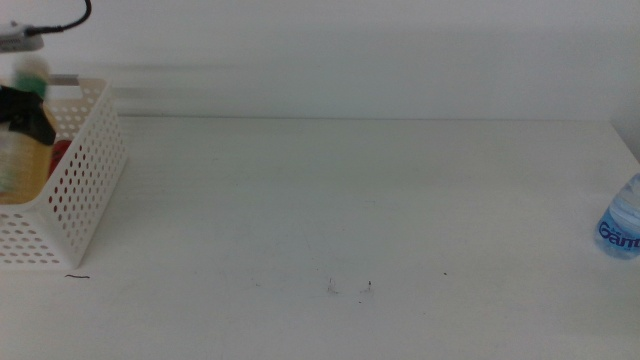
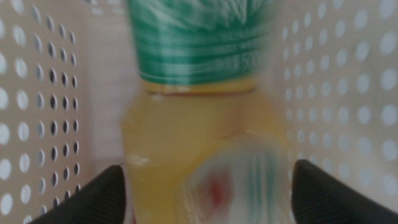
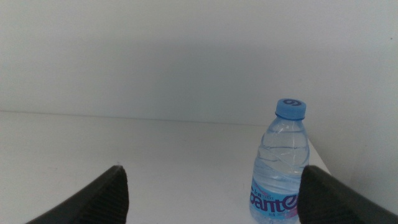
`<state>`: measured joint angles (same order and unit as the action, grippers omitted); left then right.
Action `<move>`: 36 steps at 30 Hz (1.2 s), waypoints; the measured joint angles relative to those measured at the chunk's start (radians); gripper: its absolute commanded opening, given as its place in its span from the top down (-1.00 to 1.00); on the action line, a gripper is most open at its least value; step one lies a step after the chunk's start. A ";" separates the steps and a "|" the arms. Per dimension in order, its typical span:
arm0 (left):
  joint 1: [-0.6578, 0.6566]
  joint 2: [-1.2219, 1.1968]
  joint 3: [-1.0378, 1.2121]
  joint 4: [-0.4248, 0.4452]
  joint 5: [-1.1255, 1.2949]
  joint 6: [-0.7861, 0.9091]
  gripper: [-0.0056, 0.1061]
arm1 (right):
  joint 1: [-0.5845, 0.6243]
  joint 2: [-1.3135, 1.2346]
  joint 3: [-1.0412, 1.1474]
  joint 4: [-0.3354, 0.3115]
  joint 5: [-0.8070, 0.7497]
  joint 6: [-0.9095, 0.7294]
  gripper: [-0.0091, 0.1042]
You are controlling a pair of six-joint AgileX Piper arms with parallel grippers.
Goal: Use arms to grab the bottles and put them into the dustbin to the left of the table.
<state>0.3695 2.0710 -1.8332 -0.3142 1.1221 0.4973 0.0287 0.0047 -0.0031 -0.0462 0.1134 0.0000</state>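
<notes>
The yellow tea bottle (image 1: pixel 18 165) with its green label stands upright inside the white dustbin (image 1: pixel 85 190) at the table's left edge. My left gripper (image 1: pixel 25 112) is over the dustbin at the bottle's upper part. In the left wrist view the blurred tea bottle (image 2: pixel 186 137) lies between the jaws of the left gripper (image 2: pixel 208 171), which stand wide and open. A red can (image 1: pixel 62 150) shows in the dustbin beside it. The clear water bottle (image 1: pixel 622 225) stands at the table's right edge. My open right gripper (image 3: pixel 211 174) faces the water bottle (image 3: pixel 283 165) from a distance.
The dustbin's perforated walls (image 2: pixel 37 106) close in on both sides of the left gripper. A black cable (image 1: pixel 70 20) hangs above the dustbin. The white table (image 1: pixel 350 200) has a few small dark specks near its front.
</notes>
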 measured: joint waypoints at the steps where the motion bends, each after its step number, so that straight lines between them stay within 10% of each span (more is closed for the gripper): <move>1: 0.000 0.000 -0.003 -0.003 -0.002 0.000 -0.78 | 0.000 0.000 0.000 0.000 0.000 0.000 -0.80; 28: -0.263 -0.462 0.227 -0.059 -0.030 -0.041 -0.77 | 0.000 0.000 0.000 0.000 0.000 0.000 -0.80; 36: -0.322 -0.734 0.452 -0.230 -0.158 0.177 -0.77 | 0.000 0.000 0.000 0.000 0.000 0.000 -0.80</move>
<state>0.0472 1.3367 -1.3808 -0.5440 0.9639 0.6745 0.0287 0.0047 -0.0031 -0.0462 0.1134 0.0000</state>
